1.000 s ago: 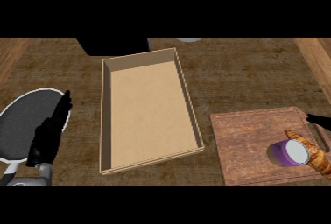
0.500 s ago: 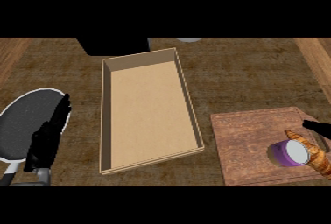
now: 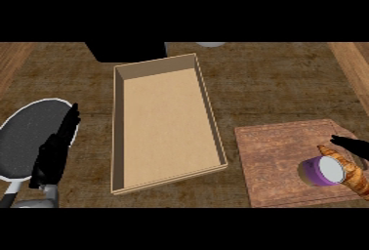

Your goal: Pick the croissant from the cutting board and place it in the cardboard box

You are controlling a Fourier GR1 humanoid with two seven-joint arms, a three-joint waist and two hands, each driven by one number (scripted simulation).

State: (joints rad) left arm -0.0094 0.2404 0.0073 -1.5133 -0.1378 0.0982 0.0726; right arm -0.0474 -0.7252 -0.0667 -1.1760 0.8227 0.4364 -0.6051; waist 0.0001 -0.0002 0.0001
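Croissant (image 3: 352, 172) on cutting board (image 3: 277, 166), at board's right side, near right edge of view. Right hand (image 3: 353, 145) only partly in view, dark fingers entering from right edge just above croissant's upper tip; open or curled: cannot tell. Contact with croissant: cannot tell.

Croissant golden-brown, ridged, tapered at upper end. Long axis running from upper left to lower right; pointed tip toward upper left, lower end cut off by view's edge. Lies just beside purple cup (image 3: 323, 170), touching or nearly touching its right rim.

Purple cup pale inside; contents not discernible.

Cutting board reddish-brown, wood-grained, slightly rotated on counter (image 3: 274, 83).

Cardboard box (image 3: 119, 146) left of board, apart from it; long, shallow, open-topped, long axis roughly top to bottom, tilted a little. Only bare tan floor visible inside.

Left hand (image 3: 54, 151) at left of view, fingers straight and pointing up, relaxed, resting over dark frying pan with white rim. Holds nothing.

Black object (image 3: 126, 51) at top behind box, cut off by frame; pale round item (image 3: 210, 44) beside it, mostly hidden.
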